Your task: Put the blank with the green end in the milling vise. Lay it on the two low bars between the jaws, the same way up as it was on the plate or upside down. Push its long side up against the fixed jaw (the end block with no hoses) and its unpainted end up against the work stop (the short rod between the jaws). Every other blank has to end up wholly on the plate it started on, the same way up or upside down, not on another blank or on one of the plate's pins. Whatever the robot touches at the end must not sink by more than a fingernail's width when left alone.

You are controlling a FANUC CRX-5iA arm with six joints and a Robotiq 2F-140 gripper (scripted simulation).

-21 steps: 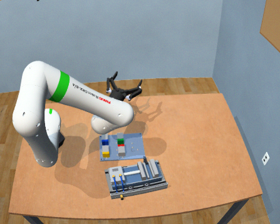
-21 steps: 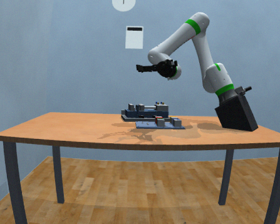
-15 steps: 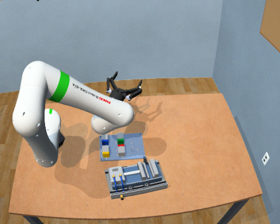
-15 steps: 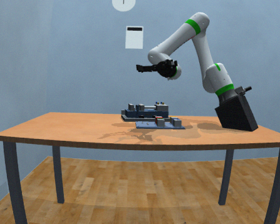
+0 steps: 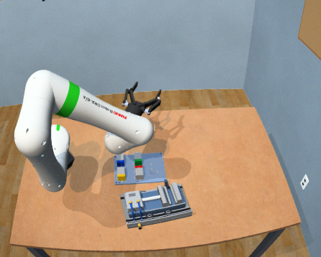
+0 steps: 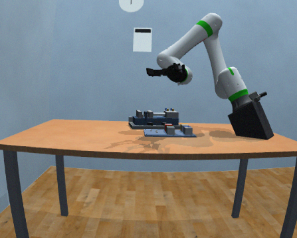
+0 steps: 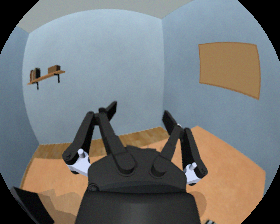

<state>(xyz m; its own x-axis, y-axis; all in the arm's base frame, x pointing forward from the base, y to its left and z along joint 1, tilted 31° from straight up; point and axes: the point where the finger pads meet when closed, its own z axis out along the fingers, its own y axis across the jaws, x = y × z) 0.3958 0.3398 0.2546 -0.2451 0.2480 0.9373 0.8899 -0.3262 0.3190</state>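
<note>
Hand (image 7: 138, 119) open, wrist view shows shelf (image 7: 46, 74)

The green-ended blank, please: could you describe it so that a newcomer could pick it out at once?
On the wooden table, beside the milling vise, lies a blue plate carrying four short grey blanks in two columns. The green-ended blank is the farther one in the column nearer the plate's bare side. Its neighbours are tipped red, blue and yellow.

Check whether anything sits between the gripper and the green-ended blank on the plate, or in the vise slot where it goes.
Nothing visible blocks either path. The gripper hangs open and empty high above the table, pointing sideways. The green-ended blank lies uncovered on the plate, with a red-ended blank next in line. The vise gap between the jaws looks unoccupied.
</note>
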